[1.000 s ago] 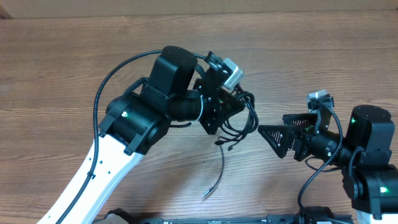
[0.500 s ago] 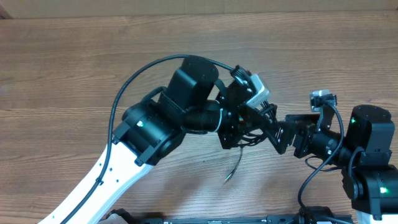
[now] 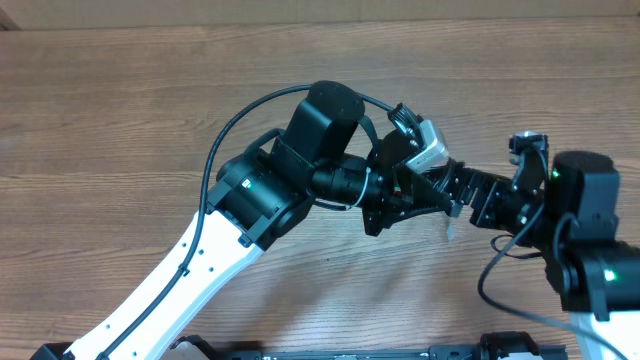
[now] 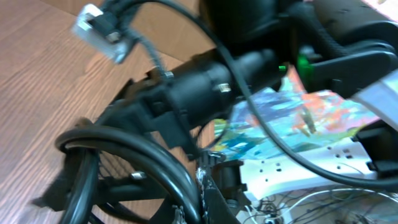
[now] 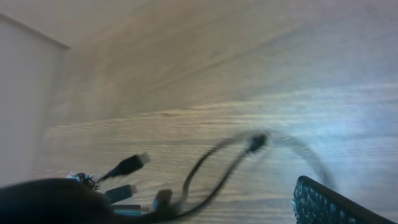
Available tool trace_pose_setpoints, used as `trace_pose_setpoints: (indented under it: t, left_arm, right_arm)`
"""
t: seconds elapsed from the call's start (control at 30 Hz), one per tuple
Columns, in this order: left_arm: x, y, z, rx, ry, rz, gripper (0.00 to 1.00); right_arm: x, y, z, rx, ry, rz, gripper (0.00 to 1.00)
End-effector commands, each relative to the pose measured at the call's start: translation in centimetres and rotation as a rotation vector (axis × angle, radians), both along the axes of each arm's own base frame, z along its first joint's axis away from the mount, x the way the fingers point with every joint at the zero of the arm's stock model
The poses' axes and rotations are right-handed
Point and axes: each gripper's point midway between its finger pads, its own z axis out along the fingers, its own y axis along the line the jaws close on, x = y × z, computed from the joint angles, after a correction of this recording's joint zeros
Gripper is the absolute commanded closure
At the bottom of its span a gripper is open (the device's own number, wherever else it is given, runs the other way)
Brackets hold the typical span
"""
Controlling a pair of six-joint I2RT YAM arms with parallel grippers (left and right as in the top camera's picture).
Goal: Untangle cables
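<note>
The cables (image 3: 449, 224) are thin black cords bunched at my left gripper (image 3: 408, 196), which is shut on them above the table. One plug end hangs loose just below the two grippers. My right gripper (image 3: 452, 190) is open and meets the bundle nose to nose. In the right wrist view several plug ends (image 5: 129, 165) and a blurred loop of cord (image 5: 249, 147) sit between its spread fingers (image 5: 329, 202). In the left wrist view the black cords (image 4: 158, 171) curve across my left gripper (image 4: 202, 205). The grip point itself is hidden.
A wooden table (image 3: 120, 120) stretches out to the left and far side. The left arm's bulky black body (image 3: 300, 170) and white link (image 3: 180, 280) cross the middle. The right arm's base (image 3: 590, 260) stands at the right edge.
My left arm swung right with the cable bunch, the hanging trailing end swinging along. The right gripper opened fully, and the bunch now sits at its fingertips.
</note>
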Motion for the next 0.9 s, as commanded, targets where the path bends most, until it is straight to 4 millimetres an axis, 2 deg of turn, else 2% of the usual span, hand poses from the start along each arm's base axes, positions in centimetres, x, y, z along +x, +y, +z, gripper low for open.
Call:
trace_pose_setpoints:
  t: [0.0, 0.2, 0.37, 0.7, 0.77, 0.83, 0.87]
  left_arm:
    - [-6.1, 1.7, 5.6, -0.171, -0.018, -0.253, 0.96]
    - [-5.9, 2.1, 5.9, -0.177, -0.028, -0.241, 0.96]
    - [-5.5, 3.2, 6.8, -0.194, -0.055, -0.21, 0.96]
    - [-5.1, 5.4, 8.5, -0.222, -0.107, -0.148, 0.96]
    - [-5.1, 5.7, 8.6, -0.224, -0.115, -0.14, 0.96]
    - [-5.1, 5.9, 8.8, -0.226, -0.12, -0.135, 0.96]
    - [-5.1, 5.9, 8.8, -0.227, -0.121, -0.136, 0.96]
  right_arm:
    - [1.4, -4.6, -5.1, -0.167, 0.169, -0.21, 0.0]
    - [1.5, -5.6, -6.1, -0.211, 0.212, -0.258, 0.0]
    - [1.0, -6.6, -6.5, -0.255, 0.235, -0.294, 0.0]
    - [0.7, -7.0, -6.7, -0.274, 0.249, -0.306, 0.0]
    - [0.7, -7.0, -6.7, -0.274, 0.249, -0.306, 0.03]
    - [0.7, -6.9, -6.7, -0.272, 0.249, -0.305, 0.1]
    - [0.7, -6.8, -6.7, -0.268, 0.25, -0.301, 0.23]
